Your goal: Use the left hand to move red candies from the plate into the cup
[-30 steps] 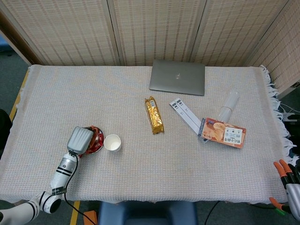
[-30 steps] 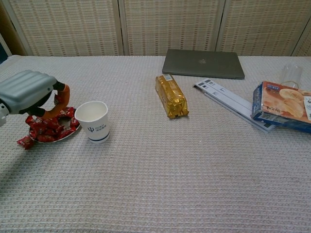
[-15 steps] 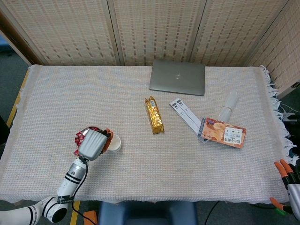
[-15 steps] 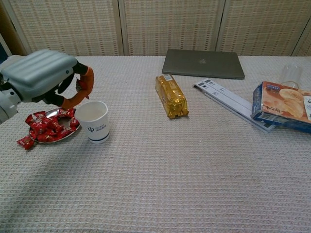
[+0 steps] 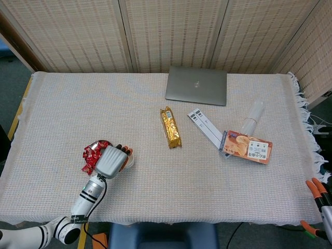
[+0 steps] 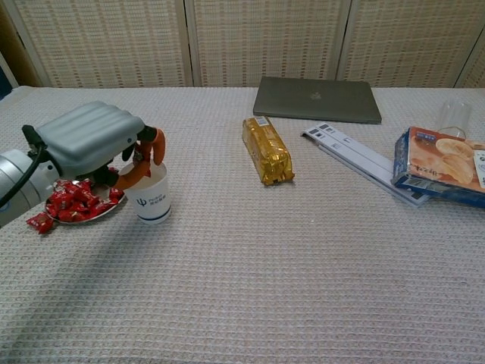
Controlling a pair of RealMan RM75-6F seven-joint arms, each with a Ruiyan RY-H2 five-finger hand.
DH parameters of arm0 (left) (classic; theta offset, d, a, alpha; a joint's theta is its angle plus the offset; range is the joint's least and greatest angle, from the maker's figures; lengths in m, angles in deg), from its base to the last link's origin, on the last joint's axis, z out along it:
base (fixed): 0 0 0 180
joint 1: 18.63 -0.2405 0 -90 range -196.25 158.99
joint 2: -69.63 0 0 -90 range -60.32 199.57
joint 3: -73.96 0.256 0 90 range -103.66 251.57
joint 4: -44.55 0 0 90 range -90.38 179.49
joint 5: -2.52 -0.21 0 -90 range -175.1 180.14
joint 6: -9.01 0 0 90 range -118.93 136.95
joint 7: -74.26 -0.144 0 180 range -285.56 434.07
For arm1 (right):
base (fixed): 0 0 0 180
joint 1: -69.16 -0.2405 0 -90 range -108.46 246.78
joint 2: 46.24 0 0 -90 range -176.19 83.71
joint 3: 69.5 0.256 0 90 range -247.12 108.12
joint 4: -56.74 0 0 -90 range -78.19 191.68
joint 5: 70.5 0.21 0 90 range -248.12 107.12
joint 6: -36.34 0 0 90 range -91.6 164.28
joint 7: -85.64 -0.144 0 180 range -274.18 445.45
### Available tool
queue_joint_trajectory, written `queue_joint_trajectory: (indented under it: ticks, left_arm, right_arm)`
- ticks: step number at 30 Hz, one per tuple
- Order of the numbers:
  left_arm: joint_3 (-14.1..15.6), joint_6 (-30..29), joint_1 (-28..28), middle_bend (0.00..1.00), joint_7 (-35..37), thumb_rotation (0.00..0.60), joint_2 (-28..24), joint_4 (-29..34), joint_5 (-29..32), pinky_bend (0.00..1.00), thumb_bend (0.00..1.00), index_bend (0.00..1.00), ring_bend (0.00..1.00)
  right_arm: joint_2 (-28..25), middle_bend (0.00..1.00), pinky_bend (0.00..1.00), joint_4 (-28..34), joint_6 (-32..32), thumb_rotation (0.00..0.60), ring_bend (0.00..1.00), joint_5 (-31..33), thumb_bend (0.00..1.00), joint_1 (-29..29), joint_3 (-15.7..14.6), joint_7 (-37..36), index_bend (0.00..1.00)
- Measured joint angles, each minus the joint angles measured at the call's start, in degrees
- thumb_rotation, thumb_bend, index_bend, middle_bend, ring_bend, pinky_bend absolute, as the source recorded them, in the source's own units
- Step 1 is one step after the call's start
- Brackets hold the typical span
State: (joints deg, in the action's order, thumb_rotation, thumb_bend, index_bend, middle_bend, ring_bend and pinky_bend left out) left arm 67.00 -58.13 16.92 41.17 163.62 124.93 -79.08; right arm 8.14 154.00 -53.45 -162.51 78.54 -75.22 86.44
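Observation:
My left hand [image 6: 95,140] hovers over the white paper cup [image 6: 149,199], with its orange fingertips [image 6: 144,155] parting right at the cup's mouth. A small dark red candy shows between them. In the head view the left hand [image 5: 111,160] covers most of the cup [image 5: 128,158]. The plate [image 6: 97,215] lies just left of the cup and holds several red wrapped candies [image 6: 67,203]; one candy [image 6: 38,221] lies on the cloth beside it. Off the table's front right corner, my right hand [image 5: 322,205] holds nothing, its fingers apart.
A gold snack bar [image 5: 170,127] lies mid-table. A closed grey laptop [image 5: 196,85] sits at the back. To the right are white strips [image 5: 205,126], a biscuit box [image 5: 248,147] and a clear glass [image 5: 254,114]. A woven cloth [image 5: 155,192] covers the table.
The left hand lifted off the plate with its fingers pinched, moved right and came down onto the cup's mouth. The right hand barely moved at the frame edge.

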Motion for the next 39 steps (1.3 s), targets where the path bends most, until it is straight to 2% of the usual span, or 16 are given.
queue_joint_trajectory:
  ticks: [5,11,16,20,25,31,39]
  left_arm:
    - [0.67,1.05,-0.11,0.38,1.1,0.6,-1.87,2.71,0.31,1.0,0.48,0.23,0.47]
    - [0.95,0.97,-0.09,0.36,1.78,0.6,-2.4,3.81,-0.04,1.0,0.47,0.15,0.46]
    - [1.28,-0.86,-1.12,0.32,3.06,0.6,-3.25,4.5,-0.54,1.0,0.45,0.14,0.4]
    - [3.07,-4.47,-4.32,0.28,5.65,0.6,-5.28,4.93,-1.5,1.0,0.43,0.15,0.36]
    - [5.67,-7.97,-8.33,0.28,8.89,0.6,-7.5,4.27,-2.11,1.0,0.42,0.2,0.4]
    - [8.12,-9.89,-13.62,0.29,11.52,0.6,-6.94,-2.17,-0.19,1.0,0.41,0.21,0.37]
    - [9.91,-12.38,-17.65,0.3,14.75,0.6,-0.82,-16.3,-1.13,1.0,0.41,0.24,0.39]
  right_arm:
    - [0.11,0.0,0.0,0.11,0.15,0.6,0.0,0.11,0.04,-0.06,0.06,0.33,0.0]
    - [0.18,0.0,0.0,0.11,-0.1,0.6,0.0,-0.1,0.04,0.07,0.01,0.4,0.0]
    - [0.11,0.0,0.0,0.07,-0.16,0.6,0.0,-0.07,0.04,0.13,0.0,0.17,0.0]
    - [0.03,0.0,0.0,-0.1,-0.45,0.6,0.0,-0.17,0.04,0.29,-0.04,-0.19,0.0]
    - [0.0,0.0,0.0,-0.16,-0.48,0.6,0.0,-0.41,0.04,0.32,-0.15,-0.22,0.0]
    - [0.13,0.0,0.0,-0.07,-0.26,0.6,0.0,-1.94,0.04,0.15,-0.71,0.32,0.0]
    - [0.3,0.0,0.0,-0.08,-0.1,0.6,0.0,-3.51,0.04,0.07,-1.47,0.95,0.0]
